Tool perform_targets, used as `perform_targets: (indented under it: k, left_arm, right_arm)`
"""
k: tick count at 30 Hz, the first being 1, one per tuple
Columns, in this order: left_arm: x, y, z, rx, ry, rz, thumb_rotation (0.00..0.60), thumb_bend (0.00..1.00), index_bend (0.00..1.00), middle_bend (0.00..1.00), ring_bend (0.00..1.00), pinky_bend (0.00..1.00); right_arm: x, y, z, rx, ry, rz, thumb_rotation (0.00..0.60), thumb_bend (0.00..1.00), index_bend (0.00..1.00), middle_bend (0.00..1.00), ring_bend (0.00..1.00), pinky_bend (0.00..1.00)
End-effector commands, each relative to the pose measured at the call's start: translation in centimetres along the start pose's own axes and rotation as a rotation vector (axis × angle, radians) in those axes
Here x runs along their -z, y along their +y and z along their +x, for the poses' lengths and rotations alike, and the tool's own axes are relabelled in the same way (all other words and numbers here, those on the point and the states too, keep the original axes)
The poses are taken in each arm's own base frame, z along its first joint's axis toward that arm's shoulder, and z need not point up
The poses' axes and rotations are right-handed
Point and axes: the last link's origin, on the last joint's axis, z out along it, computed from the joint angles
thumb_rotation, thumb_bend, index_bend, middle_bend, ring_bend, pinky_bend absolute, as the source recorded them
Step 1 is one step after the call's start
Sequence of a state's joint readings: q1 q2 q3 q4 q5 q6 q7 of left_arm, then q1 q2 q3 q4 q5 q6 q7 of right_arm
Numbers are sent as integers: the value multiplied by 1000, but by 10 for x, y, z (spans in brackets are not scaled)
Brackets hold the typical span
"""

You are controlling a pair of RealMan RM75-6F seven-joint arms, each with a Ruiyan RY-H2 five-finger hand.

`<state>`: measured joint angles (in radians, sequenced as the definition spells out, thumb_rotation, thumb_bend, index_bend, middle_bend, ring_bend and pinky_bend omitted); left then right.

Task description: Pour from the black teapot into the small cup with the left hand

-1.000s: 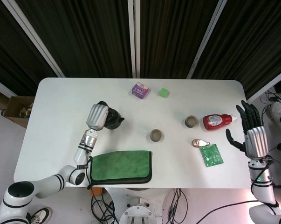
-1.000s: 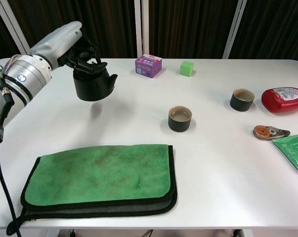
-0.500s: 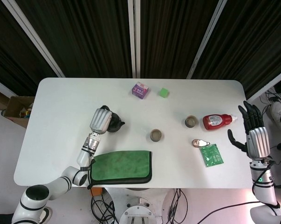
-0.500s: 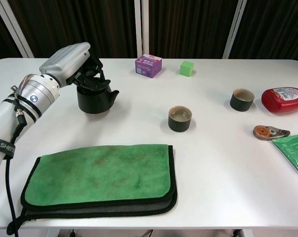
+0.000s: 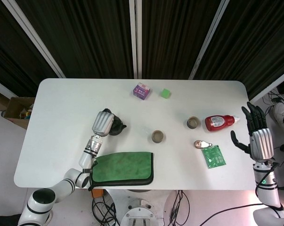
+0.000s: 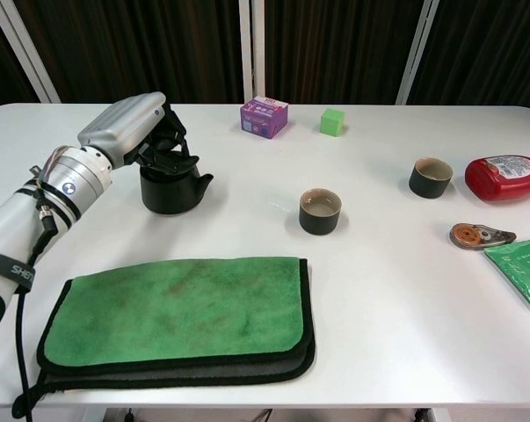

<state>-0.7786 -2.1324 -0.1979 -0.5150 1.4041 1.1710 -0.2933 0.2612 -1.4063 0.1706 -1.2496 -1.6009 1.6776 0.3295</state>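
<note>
The black teapot point(image 6: 170, 189) point(image 5: 116, 127) stands upright on the white table point(image 6: 247, 229), spout pointing right. My left hand point(image 6: 140, 132) point(image 5: 102, 123) grips it from above and from the left, fingers curled over its lid and handle. A small dark cup point(image 6: 320, 211) point(image 5: 157, 136) stands to the right of the teapot, well apart from it. A second dark cup point(image 6: 431, 177) point(image 5: 193, 123) stands further right. My right hand point(image 5: 255, 132) is held open beyond the table's right edge, holding nothing, seen only in the head view.
A folded green cloth point(image 6: 178, 316) lies at the front left. A purple box point(image 6: 264, 117) and a green cube point(image 6: 331, 121) stand at the back. A red bottle point(image 6: 506, 178), a tape dispenser point(image 6: 480, 235) and a green packet point(image 6: 524, 271) lie at the right.
My left hand has lowered the teapot from the air down onto the table and brought it slightly right and nearer. The right hand has stayed put.
</note>
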Motion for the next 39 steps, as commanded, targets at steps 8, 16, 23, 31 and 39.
perform_targets:
  k: [8,16,23,31,39]
  left_arm:
    - [1,-4,-1,14,-3,3,600,348,1000,1000,1000,411]
    - [0,-5,-1,25,-8,7,600,250,1000,1000,1000,412]
    - [1,-6,-2,44,-12,12,600,170,1000,1000,1000,413]
    - [0,-8,1,55,-3,3,495,89,1000,1000,1000,432]
    - [1,-9,1,46,-10,-12,314,77,1000,1000,991,432]
  right_arm:
    - [-1,-1,-2,-1,-5,1,600,365,0,0,0,0]
    - [-1,-1,-3,2,-9,-1,600,364,0,0,0,0]
    - [-1,-2,-3,2,-9,1,600,364,0,0,0,0]
    - [-1,-2,-4,3,-8,2,600,365,0,0,0,0]
    - [-2,-2,-4,4,-7,3,600,364,0,0,0,0]
